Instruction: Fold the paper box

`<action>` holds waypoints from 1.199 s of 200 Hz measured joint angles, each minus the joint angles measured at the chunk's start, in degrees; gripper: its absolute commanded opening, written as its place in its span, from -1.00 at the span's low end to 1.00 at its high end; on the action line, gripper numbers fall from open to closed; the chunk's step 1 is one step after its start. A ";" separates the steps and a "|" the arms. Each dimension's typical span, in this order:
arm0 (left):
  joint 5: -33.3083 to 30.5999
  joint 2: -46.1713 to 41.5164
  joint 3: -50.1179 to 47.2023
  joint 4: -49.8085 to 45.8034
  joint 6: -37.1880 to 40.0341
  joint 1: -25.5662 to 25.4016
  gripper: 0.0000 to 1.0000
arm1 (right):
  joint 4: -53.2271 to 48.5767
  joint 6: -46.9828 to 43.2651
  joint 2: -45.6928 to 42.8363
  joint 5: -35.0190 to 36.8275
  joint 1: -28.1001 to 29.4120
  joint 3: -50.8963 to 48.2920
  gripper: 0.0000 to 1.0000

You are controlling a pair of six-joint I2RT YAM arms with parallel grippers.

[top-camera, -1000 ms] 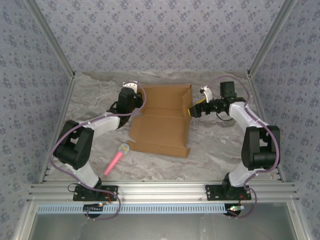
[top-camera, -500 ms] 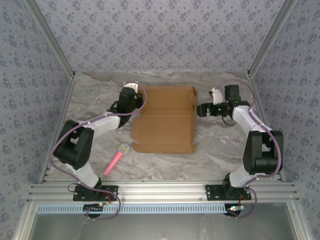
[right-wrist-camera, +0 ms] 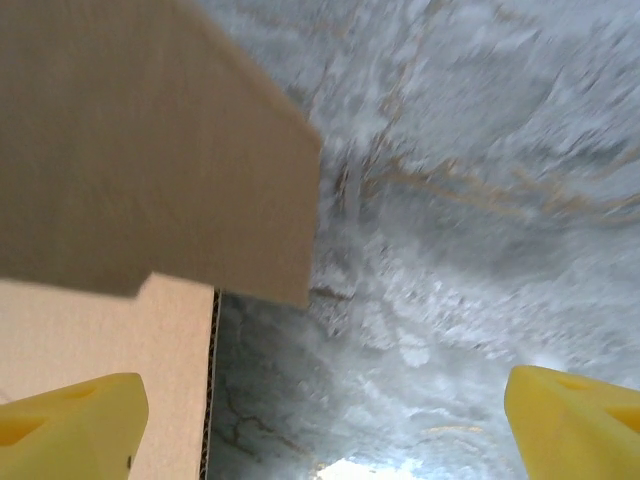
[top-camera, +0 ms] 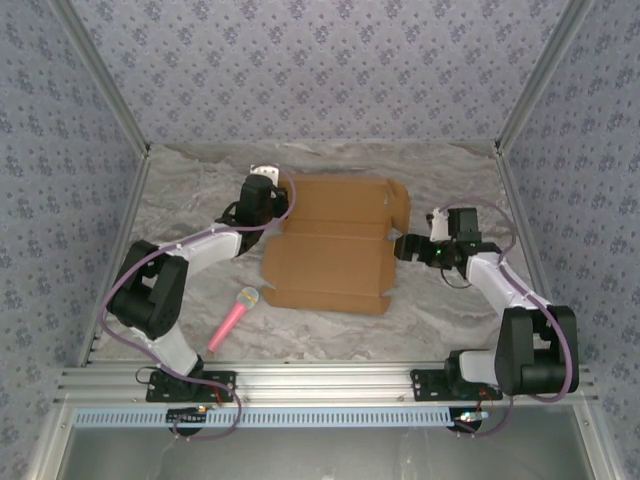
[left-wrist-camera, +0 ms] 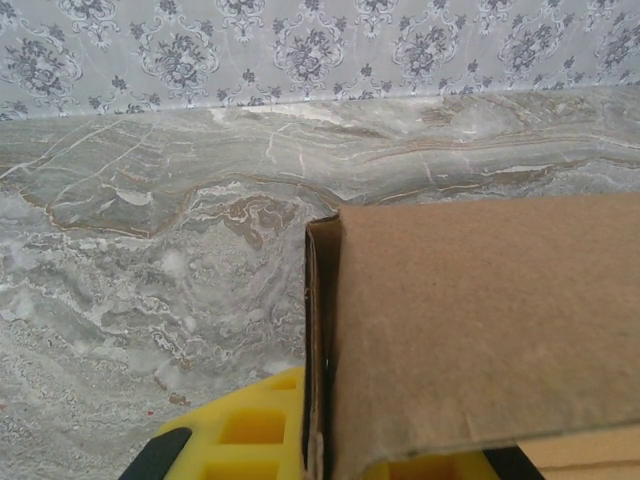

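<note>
The paper box (top-camera: 330,245), a flat brown cardboard sheet with creases and flaps, lies mid-table. My left gripper (top-camera: 273,207) is at its far left corner, shut on a raised side flap. In the left wrist view that flap's edge (left-wrist-camera: 318,340) stands upright between the yellow fingers (left-wrist-camera: 240,440) of the left gripper (left-wrist-camera: 320,455). My right gripper (top-camera: 402,247) hovers just off the box's right edge, open. In the right wrist view the right gripper (right-wrist-camera: 320,430) has the box's edge and marbled table between its fingers (right-wrist-camera: 70,425), and cardboard (right-wrist-camera: 150,150) fills the upper left.
A pink microphone-shaped toy with a yellow-green head (top-camera: 233,317) lies on the marbled table (top-camera: 450,310) near the box's front left corner. Patterned walls and metal posts close in the back and sides. Bare table lies in front of the box.
My right gripper has drawn back from the box's right side, toward the near right. The right flap that stood upright now leans outward. The left gripper has held its grip.
</note>
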 measured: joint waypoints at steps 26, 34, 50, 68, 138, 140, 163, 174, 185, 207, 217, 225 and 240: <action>0.00 0.00 0.68 -0.07 0.00 0.00 -1.00 | 2.03 1.97 -0.33 -0.09 0.24 -3.50 0.84; 0.00 0.00 0.74 -0.09 0.00 0.00 -1.00 | 2.69 2.54 -0.37 -0.09 0.42 -4.20 0.82; 0.02 0.00 0.74 -0.15 0.00 0.00 -1.00 | 3.98 3.34 0.76 -0.11 1.38 -4.42 0.77; 0.04 0.00 0.79 -0.26 -0.02 0.00 -1.00 | 5.70 4.04 3.67 -0.07 2.21 -4.26 0.70; 0.68 0.00 0.83 -0.76 0.00 -0.39 -1.00 | 8.09 6.05 8.66 2.29 0.52 -4.20 0.24; 0.70 0.00 0.85 -0.76 0.00 -0.39 -1.00 | 8.13 6.10 8.81 2.34 0.57 -4.17 0.24; 1.07 0.00 0.85 -0.76 0.02 -0.39 -1.00 | 8.04 6.86 10.25 3.48 0.90 -3.17 0.12; 1.11 0.00 0.85 -0.76 0.02 -0.39 -1.00 | 8.02 6.91 10.27 3.78 1.01 -3.13 0.12; 1.11 0.00 0.85 -0.79 0.02 -0.39 -1.00 | 7.82 6.86 10.27 3.80 1.05 -2.93 0.12; 0.98 0.02 0.85 -0.76 0.02 -0.37 -1.00 | 7.06 5.95 9.68 3.43 1.14 -2.10 0.24; 0.79 0.02 0.85 -0.76 0.02 -0.37 -1.00 | 6.34 5.20 8.57 3.23 1.14 -1.77 0.30; 0.66 0.02 0.85 -0.76 0.00 -0.28 -1.00 | 5.53 4.55 6.95 3.06 1.14 -1.38 0.33; 0.63 0.02 0.85 -0.74 0.00 -0.26 -1.00 | 3.85 3.37 3.54 3.02 0.96 -0.22 0.37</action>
